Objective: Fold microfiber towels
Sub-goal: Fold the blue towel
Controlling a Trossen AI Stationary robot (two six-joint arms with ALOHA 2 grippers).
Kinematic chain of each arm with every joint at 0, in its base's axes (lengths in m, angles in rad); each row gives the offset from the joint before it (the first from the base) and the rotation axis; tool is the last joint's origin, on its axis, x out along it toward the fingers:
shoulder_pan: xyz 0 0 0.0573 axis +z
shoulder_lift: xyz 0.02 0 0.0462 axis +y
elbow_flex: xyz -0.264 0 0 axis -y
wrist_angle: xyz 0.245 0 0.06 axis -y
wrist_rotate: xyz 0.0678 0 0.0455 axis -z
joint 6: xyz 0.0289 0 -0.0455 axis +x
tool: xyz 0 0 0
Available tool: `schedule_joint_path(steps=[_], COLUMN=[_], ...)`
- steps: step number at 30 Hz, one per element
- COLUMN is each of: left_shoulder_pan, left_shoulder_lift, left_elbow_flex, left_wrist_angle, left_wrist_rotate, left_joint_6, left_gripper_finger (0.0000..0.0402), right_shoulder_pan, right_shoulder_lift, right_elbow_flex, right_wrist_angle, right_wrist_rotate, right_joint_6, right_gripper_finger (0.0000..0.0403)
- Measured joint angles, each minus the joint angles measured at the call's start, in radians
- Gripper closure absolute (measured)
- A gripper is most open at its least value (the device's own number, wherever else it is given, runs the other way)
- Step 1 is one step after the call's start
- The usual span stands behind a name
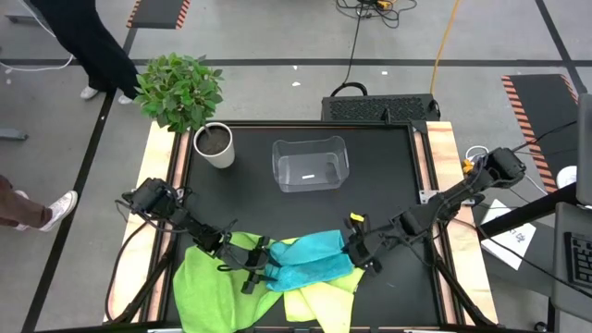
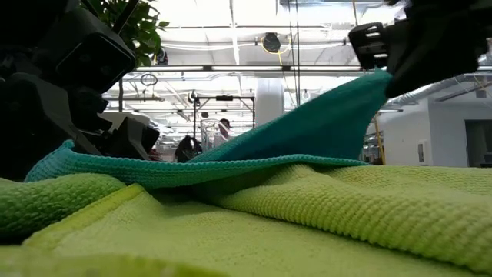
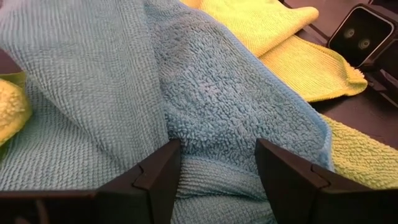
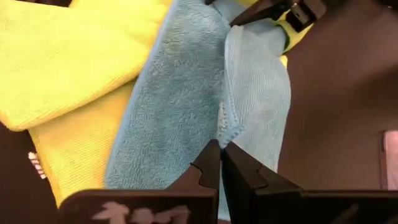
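A turquoise microfiber towel lies on a bright green towel and a pale yellow-green towel near the table's front edge. My right gripper is shut on the turquoise towel's right end and holds it raised. My left gripper stands open and low at the towel's left end, where a bunched fold lies between its fingers. My left gripper rests its open fingers down on the turquoise towel from the table's left, slanting downward. The bunched fold fills the gap between them. There the towel lies on the green towel. My right gripper pinches the turquoise towel's hemmed edge at its right end between its two fingers, slanting down from the table's right. That end is lifted. The cloth runs down from it in a fairly taut slope onto the other towels.
A clear plastic bin stands at the table's middle, toward the far side, and a potted plant at the far left corner. The dark camera on my right wrist shows beyond the yellow-green towel. A person's legs show beside the table's far left.
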Motion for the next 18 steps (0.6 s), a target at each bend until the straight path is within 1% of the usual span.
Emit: schedule_joint_path(steps=[6, 9, 12, 16, 18], left_shoulder_pan=[0.000, 0.001, 0.000, 0.000, 0.000], left_shoulder_lift=[-0.001, -0.001, -0.001, -0.001, -0.001], left_elbow_flex=[0.000, 0.000, 0.000, 0.000, 0.000], left_wrist_angle=[0.002, 0.002, 0.002, 0.008, 0.025], left_wrist_rotate=[0.008, 0.020, 0.023, 0.024, 0.043], left_joint_6=[0.002, 0.002, 0.002, 0.010, 0.010], left_gripper_finger=[0.0190, 0.0190, 0.0190, 0.0190, 0.0190], right_shoulder_pan=[0.059, 0.078, 0.093, 0.118, 0.131], right_shoulder_lift=[0.003, 0.023, 0.050, 0.098, 0.121], right_elbow_flex=[-0.046, -0.089, -0.115, -0.122, -0.122], right_wrist_angle=[0.017, 0.093, 0.168, 0.199, 0.201], right_wrist_rotate=[0.025, 0.026, 0.019, 0.020, 0.022], right_joint_6=[0.093, 0.110, 0.116, 0.138, 0.153], right_gripper_finger=[0.0403, 0.0403, 0.0403, 0.0403, 0.0403])
